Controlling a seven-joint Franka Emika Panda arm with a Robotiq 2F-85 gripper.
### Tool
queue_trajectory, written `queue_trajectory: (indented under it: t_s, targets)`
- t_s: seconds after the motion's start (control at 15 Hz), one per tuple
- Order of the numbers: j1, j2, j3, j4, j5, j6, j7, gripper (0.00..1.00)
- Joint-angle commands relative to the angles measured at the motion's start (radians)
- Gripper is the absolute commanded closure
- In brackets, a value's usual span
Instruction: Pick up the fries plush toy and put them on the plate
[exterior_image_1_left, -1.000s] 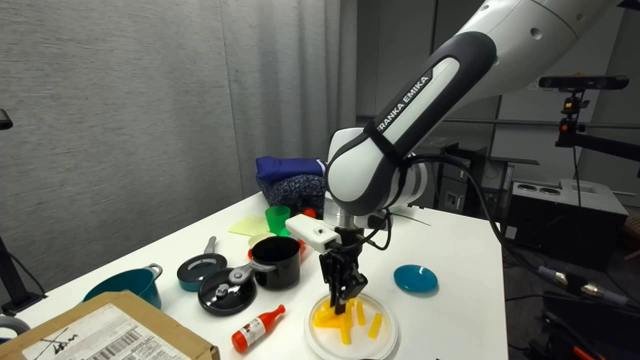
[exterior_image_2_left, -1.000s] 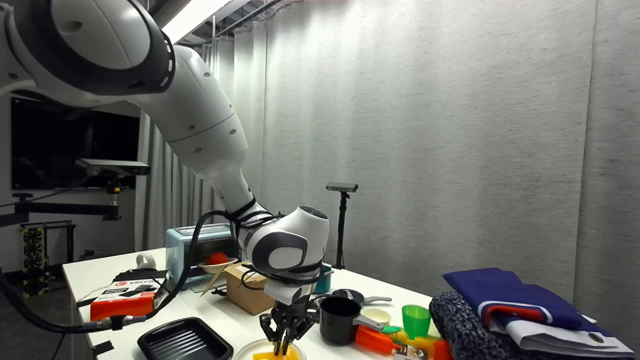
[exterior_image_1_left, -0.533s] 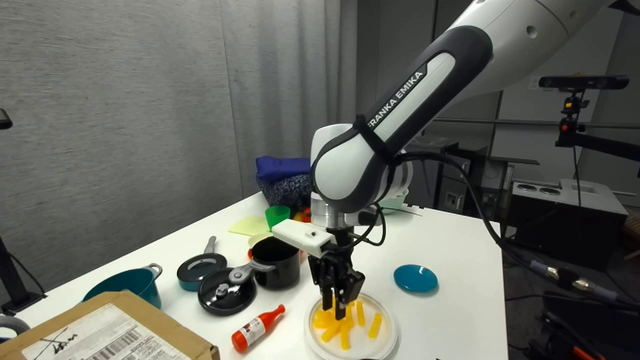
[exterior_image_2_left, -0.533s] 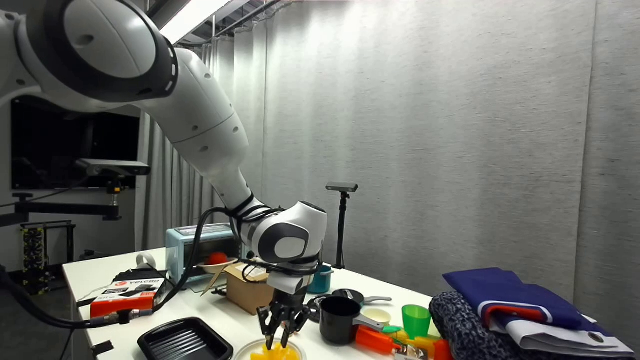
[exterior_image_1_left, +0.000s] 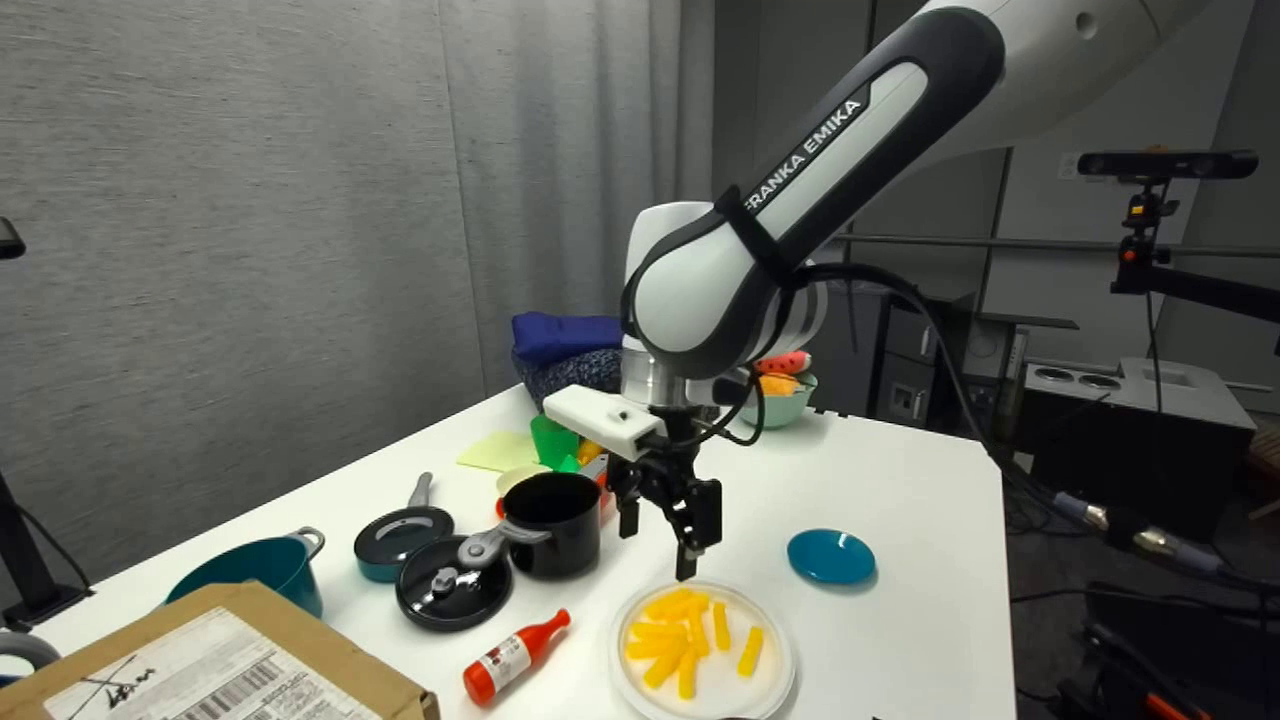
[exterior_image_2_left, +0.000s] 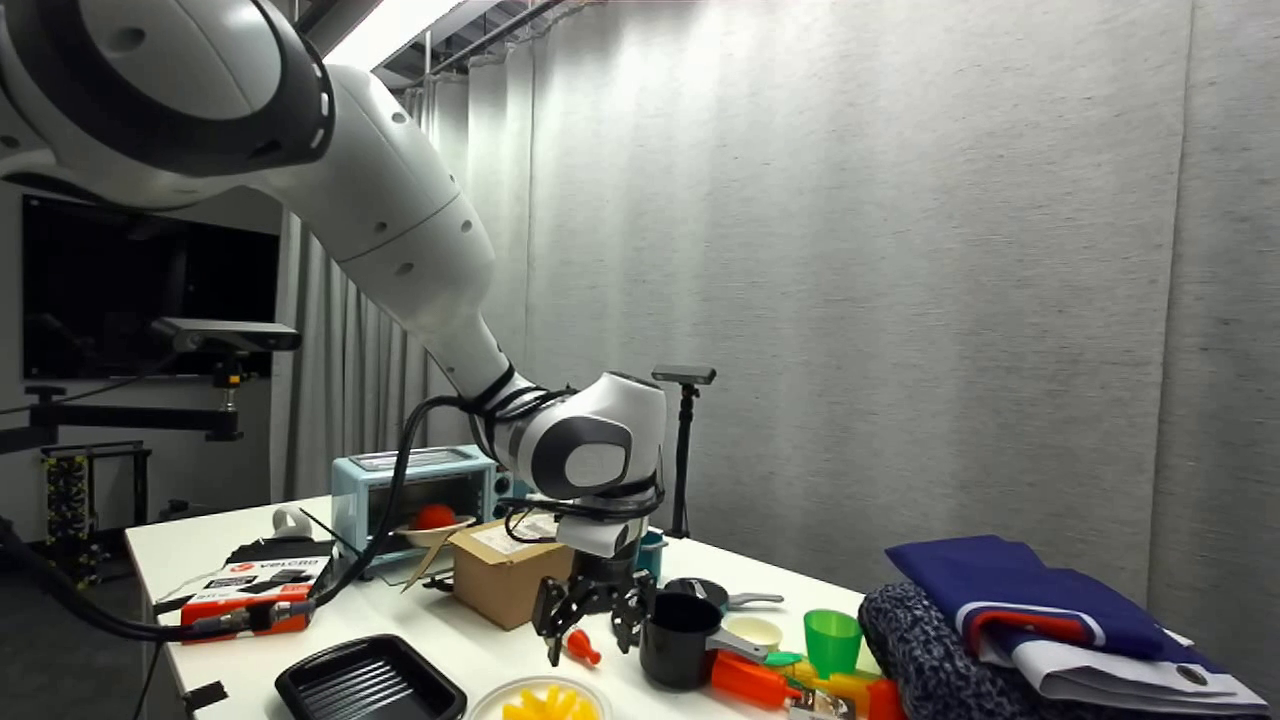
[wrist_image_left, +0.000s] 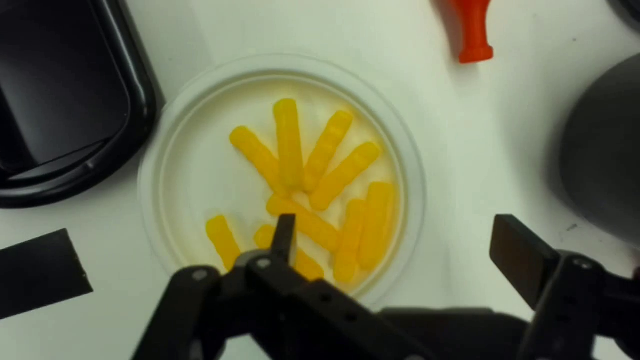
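Observation:
Several yellow-orange sticks, the fries plush toy (exterior_image_1_left: 750, 652), lie loosely spread on the round white plate (exterior_image_1_left: 730, 692). In the wrist view the fries (wrist_image_left: 289, 145) fan out across the plate (wrist_image_left: 195, 170), two of them side by side along its inner edge. My gripper (exterior_image_1_left: 657, 552) hangs above the plate with its jaws wide apart and nothing between them. From the wrist, the gripper (wrist_image_left: 395, 222) spans the plate's rim; its left finger covers part of some fries. An exterior view cuts off the near part of the plate (exterior_image_2_left: 489, 704) below the gripper (exterior_image_2_left: 590, 652).
A black ribbed baking pan (exterior_image_2_left: 370, 680) sits right beside the plate. On the opposite side stands a black pot (exterior_image_1_left: 550, 530), with a red bottle (exterior_image_1_left: 515, 658) lying near. A teal dish (exterior_image_1_left: 832, 557) and a cardboard box (exterior_image_2_left: 505, 575) are also on the table.
One second ago the gripper was low among the fries with its fingers together. Since then its fingers have spread and it has risen off the plate, leaving the fries there.

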Motion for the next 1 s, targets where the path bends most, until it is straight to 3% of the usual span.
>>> queue_trajectory:
  t_s: [0.0,0.47,0.93]
  targets:
    - [0.024,-0.047,-0.05,-0.019,-0.011,0.041,0.137,0.0]
    - [0.036,-0.059,-0.085,-0.018,-0.069,0.015,0.421,0.0]
    - [0.011,-0.039,-0.058,-0.008,-0.053,0.028,0.409,0.0]
